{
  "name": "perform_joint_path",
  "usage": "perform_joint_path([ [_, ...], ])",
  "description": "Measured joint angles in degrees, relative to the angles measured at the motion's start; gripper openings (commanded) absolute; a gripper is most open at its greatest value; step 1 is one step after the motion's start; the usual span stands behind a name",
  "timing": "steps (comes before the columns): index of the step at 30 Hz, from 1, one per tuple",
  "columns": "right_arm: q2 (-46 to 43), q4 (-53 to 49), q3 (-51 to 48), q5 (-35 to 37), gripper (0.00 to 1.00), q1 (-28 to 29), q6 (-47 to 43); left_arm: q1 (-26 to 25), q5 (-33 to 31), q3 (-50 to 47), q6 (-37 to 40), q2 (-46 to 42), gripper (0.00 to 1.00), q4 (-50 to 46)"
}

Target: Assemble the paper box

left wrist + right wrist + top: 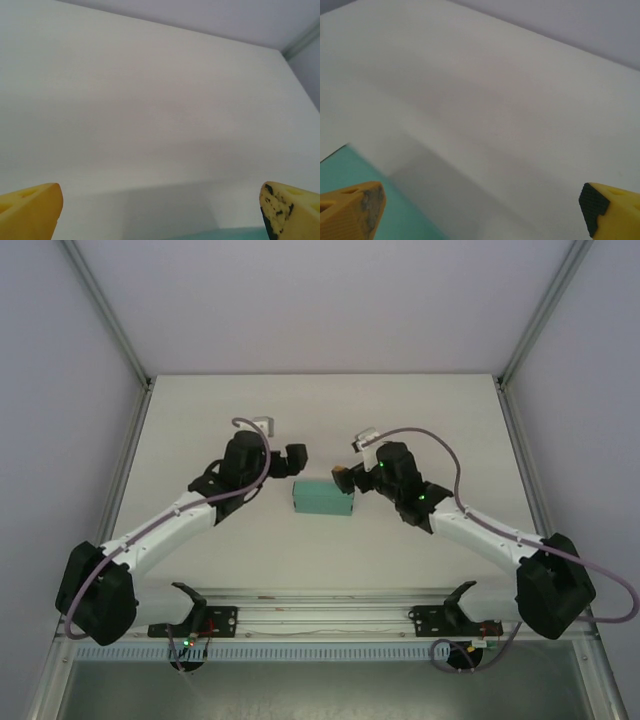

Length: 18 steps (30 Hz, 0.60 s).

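The paper box (324, 499) is a small teal-green block, folded up, with plain flat sides. It sits in the middle of the white table (420, 410), between the two arms. The left pincer (160, 207) is wide open and holds nothing. The right pincer (480, 210) is wide open too, just beside the box.

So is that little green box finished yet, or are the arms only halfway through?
It looks nearly finished. Done: the paper box sits on the table as a closed-looking rectangular block, not a flat sheet. In hand: nothing; the left gripper and right gripper flank it with jaws wide open. Left: possibly only a check of the end flaps, which I cannot see from here.
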Motion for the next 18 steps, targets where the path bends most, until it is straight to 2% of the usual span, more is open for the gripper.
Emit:
perform_joint_path([
  [3, 0.74, -10.29, 5.20, -8.94, 1.00, 0.02, -12.31, 4.04, -1.57, 0.04, -0.42, -0.55, 1.00, -4.52],
  [7, 6.27, -24.96, 14.32, -15.78, 1.00, 0.02, -27.61, 6.88, -3.28, -2.32, -0.42, -2.78, 1.00, -8.15],
  [11, 16.02, -34.93, 23.82, -17.11, 0.98, 0.02, -37.03, 8.02, -5.01, -5.84, -0.50, -6.62, 1.00, -10.93],
  [15, 25.77, -41.79, 31.61, -16.57, 0.95, 0.28, -42.56, 8.37, -5.75, -8.46, -1.38, -9.20, 1.00, -11.45],
  [18, 31.98, -45.68, 36.52, -15.32, 0.88, 0.70, -44.98, 8.35, -5.88, -10.19, -1.95, -10.49, 1.00, -11.58],
])
